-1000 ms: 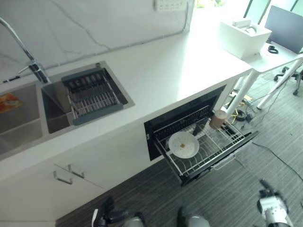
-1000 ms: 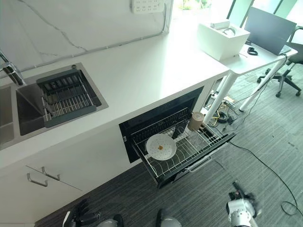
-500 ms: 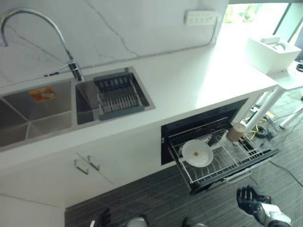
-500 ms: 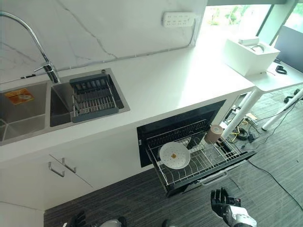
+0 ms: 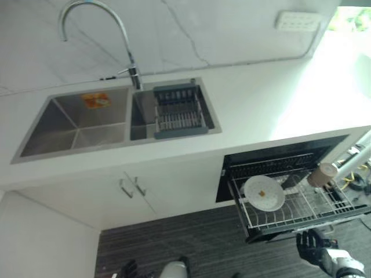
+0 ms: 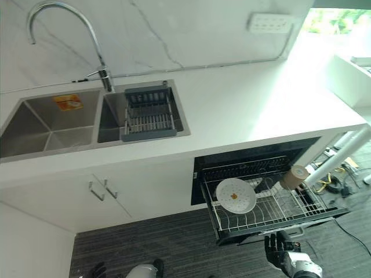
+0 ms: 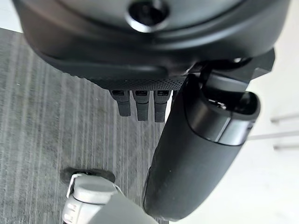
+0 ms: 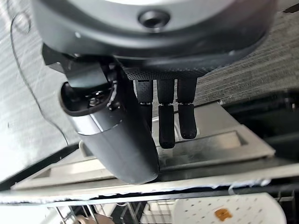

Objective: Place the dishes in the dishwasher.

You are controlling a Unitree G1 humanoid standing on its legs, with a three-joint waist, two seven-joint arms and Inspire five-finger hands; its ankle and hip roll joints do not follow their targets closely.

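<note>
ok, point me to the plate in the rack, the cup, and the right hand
plate [image 6: 235, 195], right eye view, middle of its white face
cup [image 6: 294, 177], right eye view, its tan side at the rack's right end
right hand [image 5: 313, 246], left eye view, dark palm just in front of the pulled-out rack

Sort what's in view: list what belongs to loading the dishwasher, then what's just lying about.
Job:
white plate
tan cup
dishwasher rack
right robot hand, open, below the rack front

Lying about:
sink
faucet
grey drainer
cabinet handles
</note>
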